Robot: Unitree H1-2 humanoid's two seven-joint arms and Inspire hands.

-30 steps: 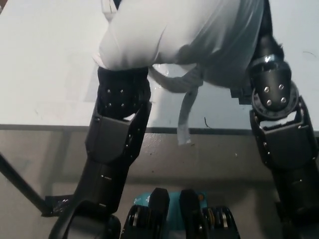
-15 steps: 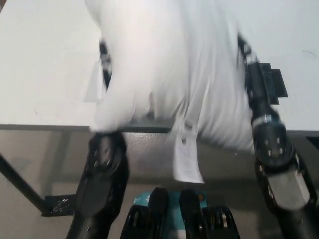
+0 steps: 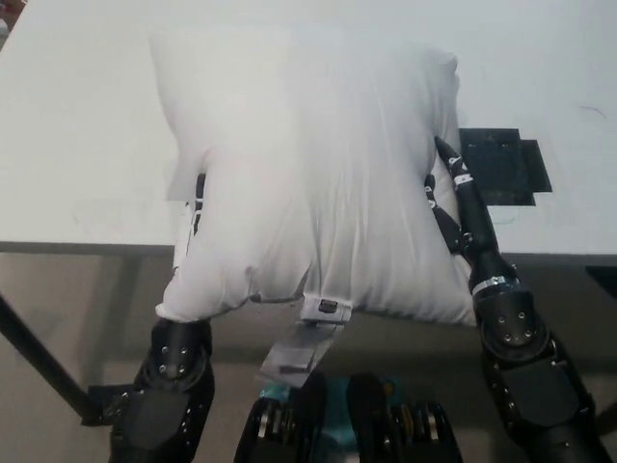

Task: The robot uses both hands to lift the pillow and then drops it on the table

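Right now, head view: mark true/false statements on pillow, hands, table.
1. The pillow is held between the left hand and right hand. True.
2. The pillow lies flat on the table, clear of both hands. False: it is held, its lower edge past the table's near edge.
3. A tag hangs from the pillow's lower edge. True.
4. The black patch on the table is on the robot's left. False: it is on the right, beside the right hand.
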